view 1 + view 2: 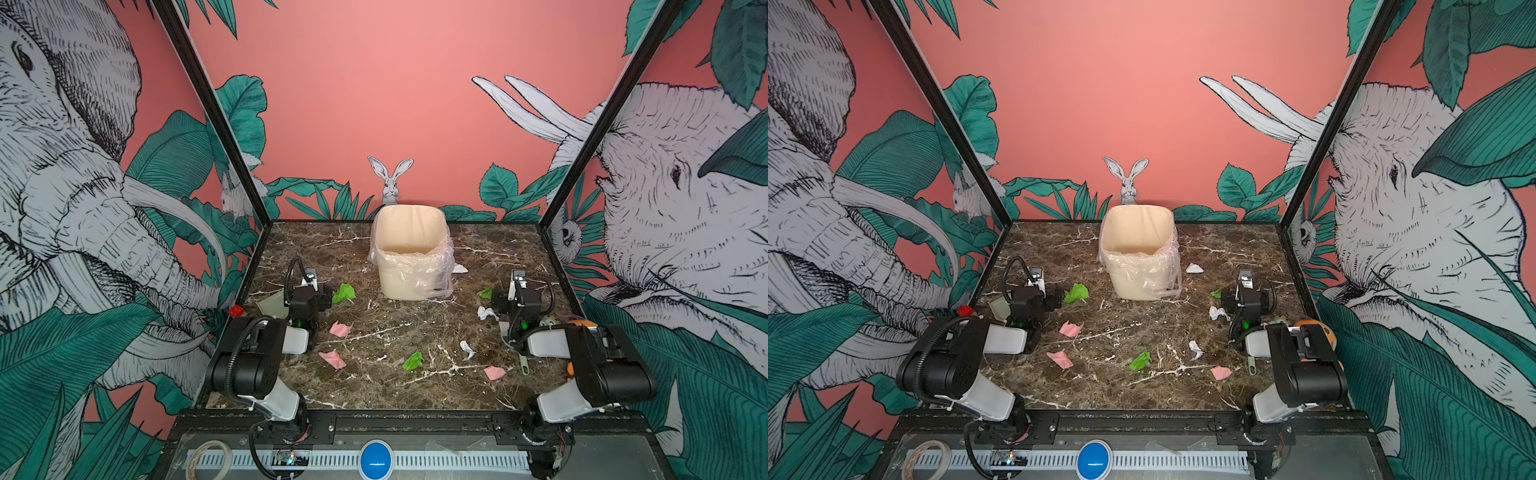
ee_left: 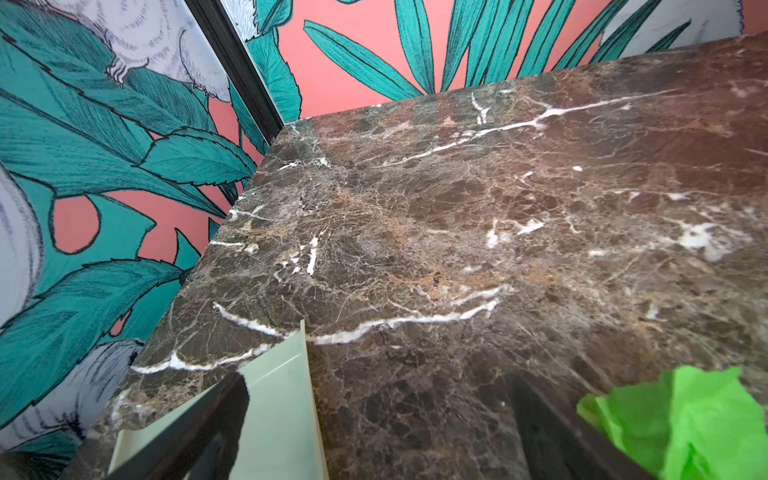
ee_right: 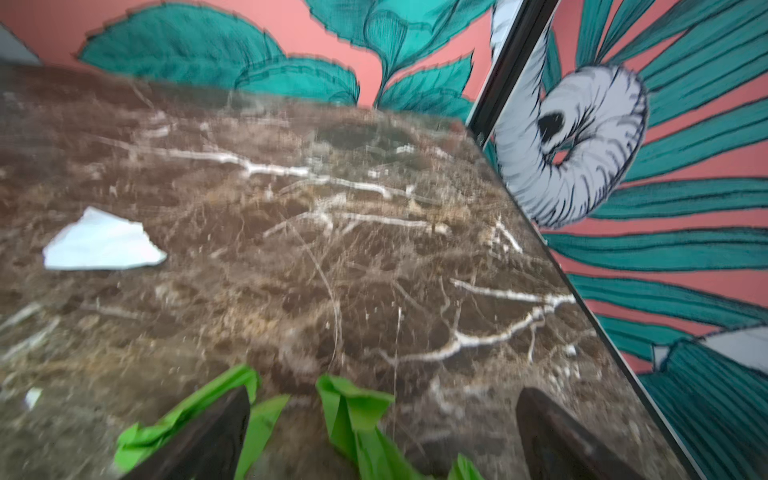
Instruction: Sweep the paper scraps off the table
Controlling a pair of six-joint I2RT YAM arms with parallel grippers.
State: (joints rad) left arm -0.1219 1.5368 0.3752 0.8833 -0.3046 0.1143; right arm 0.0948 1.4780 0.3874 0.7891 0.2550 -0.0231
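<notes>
Several paper scraps lie on the table (image 1: 374,386): green (image 1: 343,293) (image 1: 413,360), pink (image 1: 340,329) (image 1: 332,359) (image 1: 494,372) and white (image 1: 487,313) (image 1: 467,349). My left gripper (image 1: 316,297) (image 2: 380,388) hovers open and empty at the left, between the pale green dustpan (image 2: 282,407) and a green scrap (image 2: 685,428). At the right, my right gripper (image 1: 513,299) (image 3: 382,405) is open low over another green scrap (image 3: 357,415), which lies between its fingers ungripped. A white scrap (image 3: 104,245) lies farther off.
A cream bin (image 1: 411,253) lined with clear plastic stands at the back middle, a white scrap (image 1: 459,269) beside it. The dustpan (image 1: 272,303) lies by the left edge. An orange plush toy (image 1: 1312,326) and a pale handle (image 1: 524,365) sit under the right arm.
</notes>
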